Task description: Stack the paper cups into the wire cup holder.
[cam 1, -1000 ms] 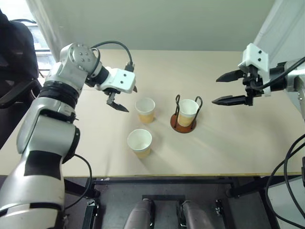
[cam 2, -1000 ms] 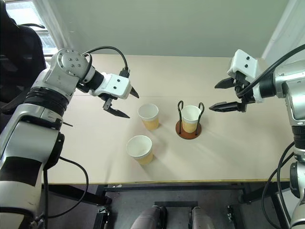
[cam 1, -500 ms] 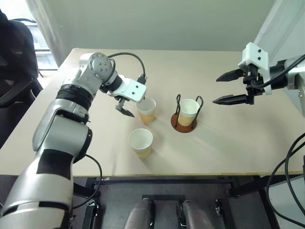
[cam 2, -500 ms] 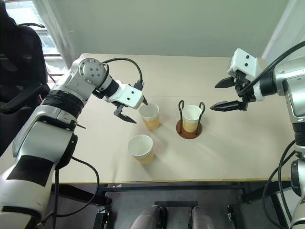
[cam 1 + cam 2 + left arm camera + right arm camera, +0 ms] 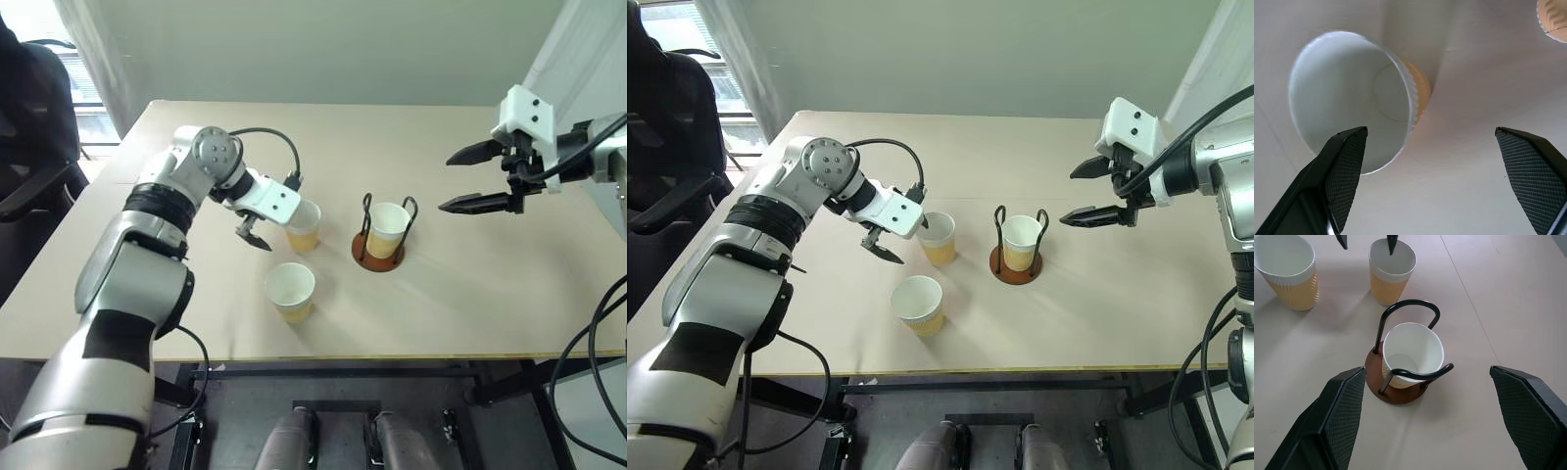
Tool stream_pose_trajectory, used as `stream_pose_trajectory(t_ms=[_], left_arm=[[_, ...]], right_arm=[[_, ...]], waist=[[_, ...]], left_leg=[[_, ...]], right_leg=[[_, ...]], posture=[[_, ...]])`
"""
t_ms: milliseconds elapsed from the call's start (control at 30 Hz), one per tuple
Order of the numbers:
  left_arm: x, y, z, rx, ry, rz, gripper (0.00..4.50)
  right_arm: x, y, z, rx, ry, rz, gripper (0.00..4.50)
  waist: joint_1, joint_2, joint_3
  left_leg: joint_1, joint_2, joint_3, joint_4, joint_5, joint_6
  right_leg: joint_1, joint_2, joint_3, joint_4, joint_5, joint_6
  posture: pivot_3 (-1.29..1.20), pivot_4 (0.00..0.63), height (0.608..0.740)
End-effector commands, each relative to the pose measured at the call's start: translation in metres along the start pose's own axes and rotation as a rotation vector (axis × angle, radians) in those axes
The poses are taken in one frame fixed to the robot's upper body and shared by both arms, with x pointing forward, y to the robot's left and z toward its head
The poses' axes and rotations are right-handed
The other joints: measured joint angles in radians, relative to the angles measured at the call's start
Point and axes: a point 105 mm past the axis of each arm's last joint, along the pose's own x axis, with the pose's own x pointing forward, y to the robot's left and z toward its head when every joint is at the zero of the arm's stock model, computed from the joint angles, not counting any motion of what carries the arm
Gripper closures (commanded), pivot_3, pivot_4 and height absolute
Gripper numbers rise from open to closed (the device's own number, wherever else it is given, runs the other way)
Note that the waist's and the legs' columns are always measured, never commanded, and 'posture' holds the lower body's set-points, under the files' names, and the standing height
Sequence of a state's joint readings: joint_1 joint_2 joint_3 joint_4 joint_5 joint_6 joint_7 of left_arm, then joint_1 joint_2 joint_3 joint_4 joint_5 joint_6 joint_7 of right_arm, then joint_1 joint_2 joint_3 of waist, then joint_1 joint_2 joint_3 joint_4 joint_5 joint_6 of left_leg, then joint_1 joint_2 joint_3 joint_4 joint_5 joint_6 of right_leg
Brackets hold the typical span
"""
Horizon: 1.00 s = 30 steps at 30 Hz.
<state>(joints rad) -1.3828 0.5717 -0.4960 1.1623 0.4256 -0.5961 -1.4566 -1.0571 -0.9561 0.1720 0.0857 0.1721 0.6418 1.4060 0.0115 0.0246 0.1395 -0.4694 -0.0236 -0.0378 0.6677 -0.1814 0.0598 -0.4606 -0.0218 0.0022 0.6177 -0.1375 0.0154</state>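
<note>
1 paper cup upright in wire cup holder — 2 cups beside.

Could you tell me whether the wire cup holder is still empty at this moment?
No, one paper cup already stands upright inside the wire cup holder, between its black loops.

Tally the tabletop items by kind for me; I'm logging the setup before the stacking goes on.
Paper cups: 3, one by the left gripper at, one nearer the table's front edge, one inside the holder
Wire cup holder: 1
Total: 4
</note>
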Motion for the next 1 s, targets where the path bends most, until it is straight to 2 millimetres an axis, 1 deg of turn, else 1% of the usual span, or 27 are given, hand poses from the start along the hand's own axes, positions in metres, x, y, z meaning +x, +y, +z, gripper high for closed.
stream_pose_trajectory(t_ms=[33, 167, 300, 333, 433, 567, 700, 833, 900, 1000], left_arm=[[0.001, 0.000, -0.001, 0.012, 0.012, 0.003, 1.35], [0.001, -0.003, -0.003, 0.012, 0.024, -0.025, 2.78], [-0.008, -0.001, -0.006, 0.006, 0.049, -0.028, 4.29], [-0.010, 0.000, -0.006, 0.003, 0.053, -0.028, 4.48], [-0.017, 0.000, -0.008, -0.002, 0.069, -0.045, 4.48], [-0.027, 0.001, -0.001, -0.037, 0.019, -0.078, 4.48], [-0.043, 0.008, 0.001, -0.053, 0.026, -0.052, 4.48], [-0.067, 0.025, 0.010, -0.069, 0.023, 0.016, 4.48], [-0.075, 0.032, 0.014, -0.080, 0.014, 0.043, 4.48], [-0.094, 0.047, 0.028, -0.071, 0.009, 0.097, 4.48]], right_arm=[[-0.010, -0.003, 0.010, -0.045, -0.018, -0.039, 0.37], [-0.012, -0.005, 0.006, -0.049, 0.002, -0.043, 0.37], [-0.014, -0.009, -0.004, -0.049, 0.039, -0.048, 0.37], [-0.015, -0.010, -0.006, -0.049, 0.045, -0.049, 0.37], [-0.017, -0.014, -0.016, -0.062, 0.065, -0.043, 0.37], [-0.017, -0.017, -0.027, -0.056, 0.073, -0.031, 0.37], [-0.014, -0.017, -0.033, -0.077, 0.061, -0.006, 0.37], [-0.011, -0.017, -0.038, -0.066, 0.062, 0.014, 0.37], [-0.011, -0.016, -0.040, -0.062, 0.070, 0.021, 0.37], [-0.010, -0.017, -0.042, -0.047, 0.076, 0.026, 0.37]], waist=[[0.000, 0.000, 0.000], [0.002, 0.000, 0.000], [0.003, 0.000, 0.000], [0.003, 0.000, 0.000], [0.001, 0.000, 0.000], [0.002, 0.000, 0.000], [0.002, 0.000, 0.000], [0.002, 0.000, 0.000], [0.002, 0.000, 0.000], [0.002, 0.000, 0.000]], left_leg=[[0.000, 0.000, -0.001, 0.000, 0.000, 0.000], [0.000, -0.001, 0.000, 0.001, 0.000, 0.000], [0.000, 0.000, -0.001, 0.001, 0.000, 0.000], [0.000, -0.001, 0.000, 0.001, 0.000, 0.000], [0.000, -0.001, 0.000, 0.001, 0.000, 0.000], [0.000, -0.001, 0.001, 0.001, 0.000, 0.000], [-0.001, 0.000, 0.000, 0.001, 0.000, 0.000], [-0.001, 0.000, 0.000, 0.000, 0.000, 0.000], [-0.001, -0.001, 0.001, -0.001, 0.000, 0.000], [-0.001, -0.001, 0.001, -0.002, -0.001, 0.000]], right_leg=[[0.000, 0.000, 0.000, 0.000, 0.000, 0.000], [0.000, 0.000, 0.000, 0.001, 0.000, 0.000], [0.000, -0.001, 0.000, 0.001, 0.000, 0.000], [0.000, 0.000, 0.000, 0.001, 0.000, 0.000], [0.000, 0.000, 0.000, 0.001, 0.000, -0.001], [0.000, 0.000, 0.000, 0.001, 0.000, 0.000], [-0.001, 0.000, 0.000, 0.001, 0.000, 0.000], [-0.001, 0.000, 0.000, 0.000, 0.000, 0.000], [-0.001, 0.001, 0.000, -0.002, 0.000, -0.001], [0.000, 0.000, 0.000, -0.004, 0.000, -0.001]], posture=[[0.00, 0.150, 0.740], [0.00, 0.150, 0.740], [0.00, 0.150, 0.740], [0.00, 0.150, 0.740], [0.00, 0.150, 0.740], [0.00, 0.150, 0.740], [0.00, 0.150, 0.740], [0.00, 0.150, 0.740], [0.00, 0.150, 0.740], [0.00, 0.150, 0.740]])
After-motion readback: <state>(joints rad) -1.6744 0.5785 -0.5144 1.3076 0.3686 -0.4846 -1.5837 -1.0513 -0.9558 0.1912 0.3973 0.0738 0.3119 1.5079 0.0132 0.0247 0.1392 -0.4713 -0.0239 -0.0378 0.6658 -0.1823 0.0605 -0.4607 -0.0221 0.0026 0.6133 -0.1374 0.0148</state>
